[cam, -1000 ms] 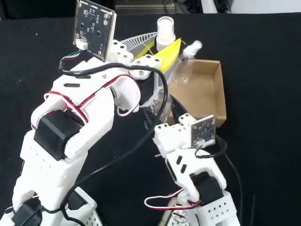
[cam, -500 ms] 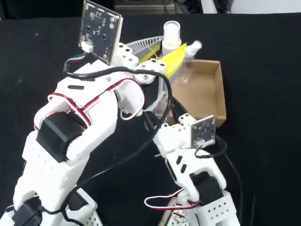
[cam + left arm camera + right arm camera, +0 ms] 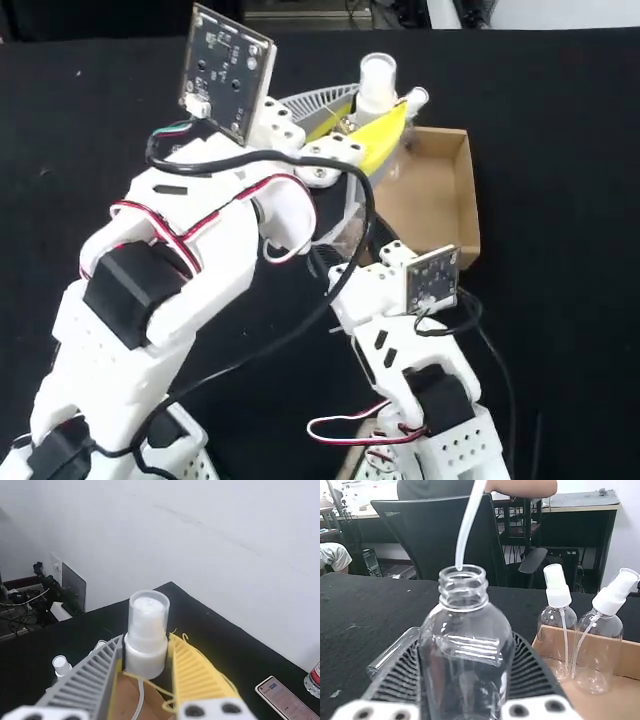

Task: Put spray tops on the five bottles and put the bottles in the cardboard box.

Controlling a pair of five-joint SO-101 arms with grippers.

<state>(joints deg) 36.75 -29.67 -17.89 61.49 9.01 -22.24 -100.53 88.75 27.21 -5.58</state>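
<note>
The left gripper (image 3: 145, 657) pinches a spray top (image 3: 146, 622) by its white collar, one grey finger and one yellow finger pressed against either side, with the clear cap standing free above them. In the high view this spray top (image 3: 377, 78) hangs over the far edge of the cardboard box (image 3: 440, 200). The right gripper (image 3: 465, 680) is clamped round the body of an open bottle (image 3: 465, 640), held upright just beside the box (image 3: 620, 690). The spray top's thin tube (image 3: 467, 525) curves down to the rim of the bottle's mouth; whether its tip is already inside cannot be told. Two capped bottles (image 3: 557, 625) stand in the box

The bottle looks like thin clear plastic, empty and so very light, smooth enough to slip and soft enough to dent, so a moderate hold on the wide body below the shoulder suits it best. The spray top seems stiff and small, and the collar is the firm place to grip. The tube is probably limp and springy, likely to bend aside if it catches the rim, so it needs to go straight down the neck before the collar seats
</note>
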